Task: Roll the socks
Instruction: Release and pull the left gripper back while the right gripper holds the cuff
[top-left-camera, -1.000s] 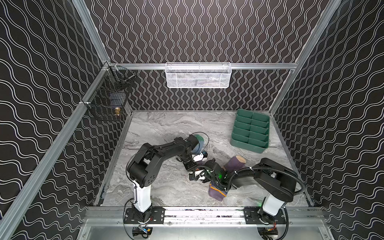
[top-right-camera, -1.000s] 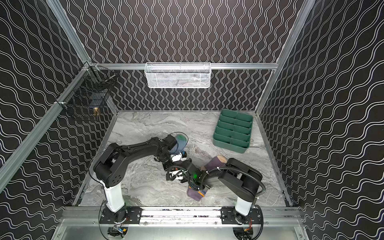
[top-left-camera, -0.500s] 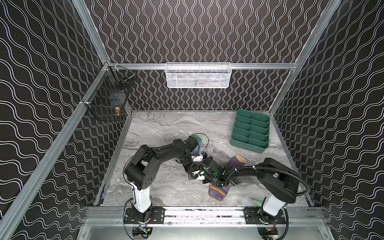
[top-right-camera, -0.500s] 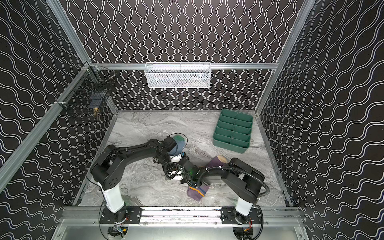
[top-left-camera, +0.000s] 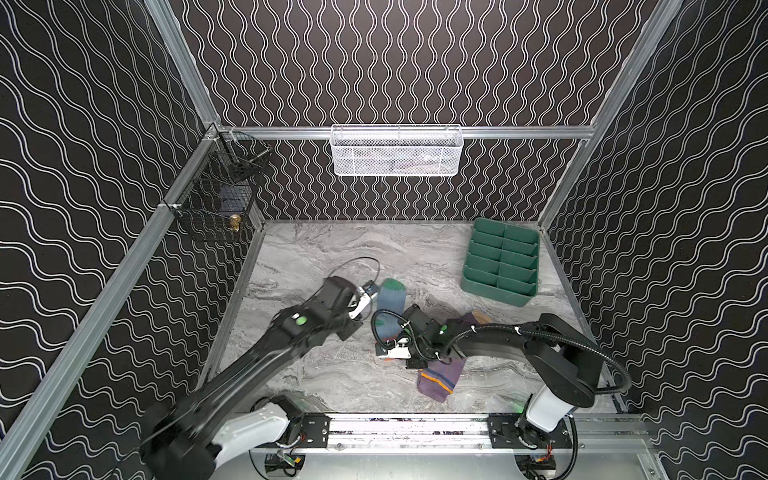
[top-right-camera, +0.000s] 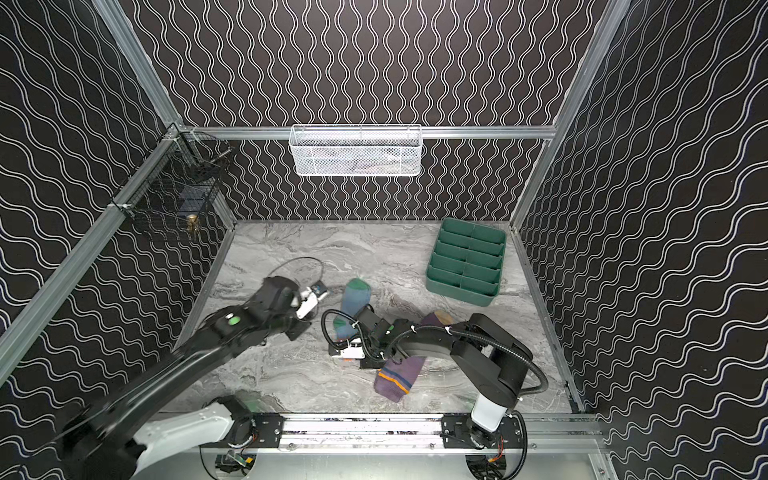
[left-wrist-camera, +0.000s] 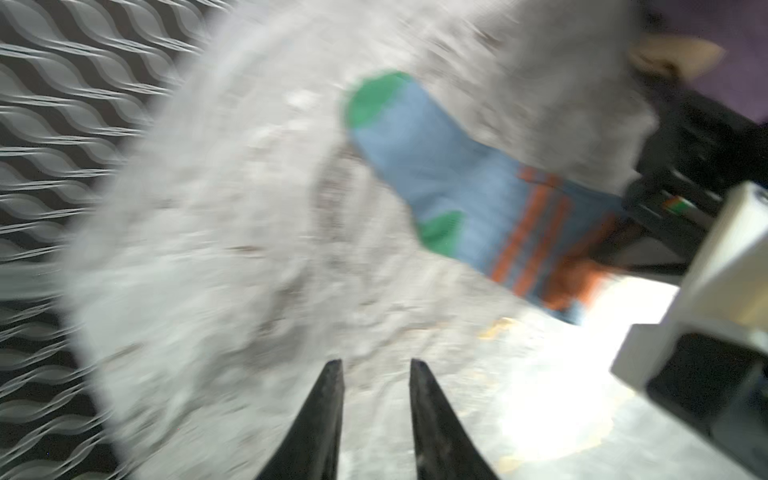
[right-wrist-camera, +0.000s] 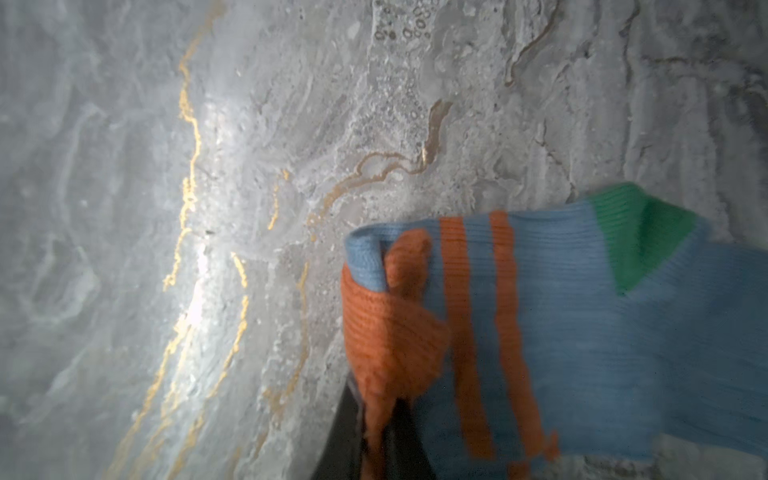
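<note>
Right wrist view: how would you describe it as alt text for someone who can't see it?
Seen up close, the right gripper pinches the orange cuff of a light blue sock. The sock has orange stripes and a green patch; behind it is a grey marble table with gold veins.

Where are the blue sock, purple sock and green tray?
blue sock (top-left-camera: 390, 298), in a top view, foot
purple sock (top-left-camera: 446, 370), in a top view, leg
green tray (top-left-camera: 494, 293), in a top view, front wall
</note>
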